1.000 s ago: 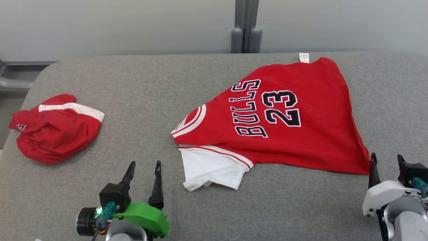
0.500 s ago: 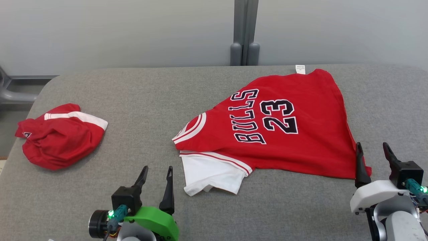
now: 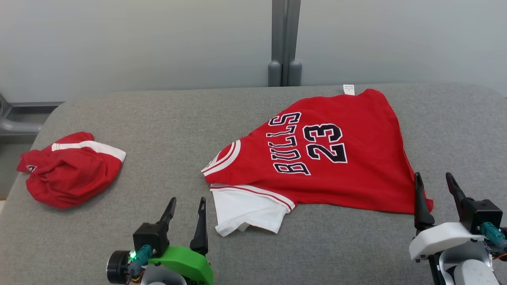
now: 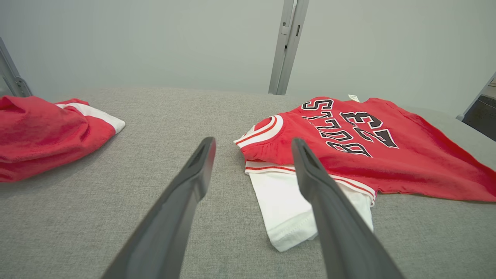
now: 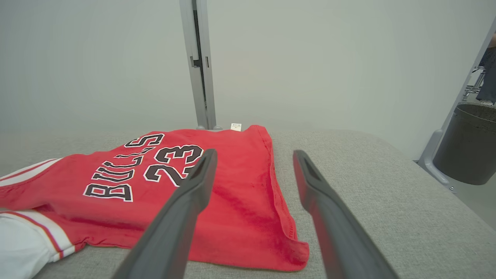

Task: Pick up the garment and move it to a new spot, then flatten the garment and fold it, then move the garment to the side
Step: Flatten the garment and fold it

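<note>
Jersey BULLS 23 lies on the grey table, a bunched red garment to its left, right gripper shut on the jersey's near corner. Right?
No: the right gripper is open, poised by the near corner of the jersey and gripping nothing, as the right wrist view shows. The rest holds.

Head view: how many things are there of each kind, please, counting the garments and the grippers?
Garments: 2 (Bulls jersey, crumpled red garment)
Grippers: 2 (left gripper, right gripper), both open
Total: 4
</note>
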Available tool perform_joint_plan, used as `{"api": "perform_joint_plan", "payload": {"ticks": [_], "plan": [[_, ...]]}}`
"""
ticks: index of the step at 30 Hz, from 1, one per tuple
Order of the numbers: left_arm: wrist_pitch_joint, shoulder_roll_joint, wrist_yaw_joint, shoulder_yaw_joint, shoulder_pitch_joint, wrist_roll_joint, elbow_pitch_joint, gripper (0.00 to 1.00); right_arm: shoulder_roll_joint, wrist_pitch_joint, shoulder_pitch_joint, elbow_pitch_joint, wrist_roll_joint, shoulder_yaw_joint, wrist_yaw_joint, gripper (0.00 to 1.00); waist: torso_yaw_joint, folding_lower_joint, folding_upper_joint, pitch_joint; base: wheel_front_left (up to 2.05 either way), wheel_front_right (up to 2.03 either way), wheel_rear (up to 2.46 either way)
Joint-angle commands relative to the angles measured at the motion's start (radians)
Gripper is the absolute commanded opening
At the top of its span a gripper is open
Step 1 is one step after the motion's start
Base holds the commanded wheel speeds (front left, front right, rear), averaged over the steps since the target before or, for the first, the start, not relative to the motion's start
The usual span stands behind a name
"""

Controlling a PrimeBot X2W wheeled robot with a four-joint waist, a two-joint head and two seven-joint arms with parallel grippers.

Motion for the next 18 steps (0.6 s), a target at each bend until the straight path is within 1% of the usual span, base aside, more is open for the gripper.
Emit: {"api": "perform_joint_plan", "payload": {"ticks": [1, 18], "plan": [[-0.001, -0.004, -0.005, 0.010, 0.017, 0.007, -0.006, 1.00, -0.001, 0.002, 0.015, -0.009, 0.012, 0.004, -0.002, 1.00, -0.001, 0.0000, 0.0000, -0.008, 0.00, 0.00, 0.00], [-0.001, -0.022, -0.026, 0.075, 0.043, 0.050, -0.008, 1.00, -0.001, 0.014, 0.033, -0.010, 0.029, 0.023, -0.002, 1.00, 0.011, 0.0000, 0.0000, -0.024, 0.00, 0.00, 0.00]]}}
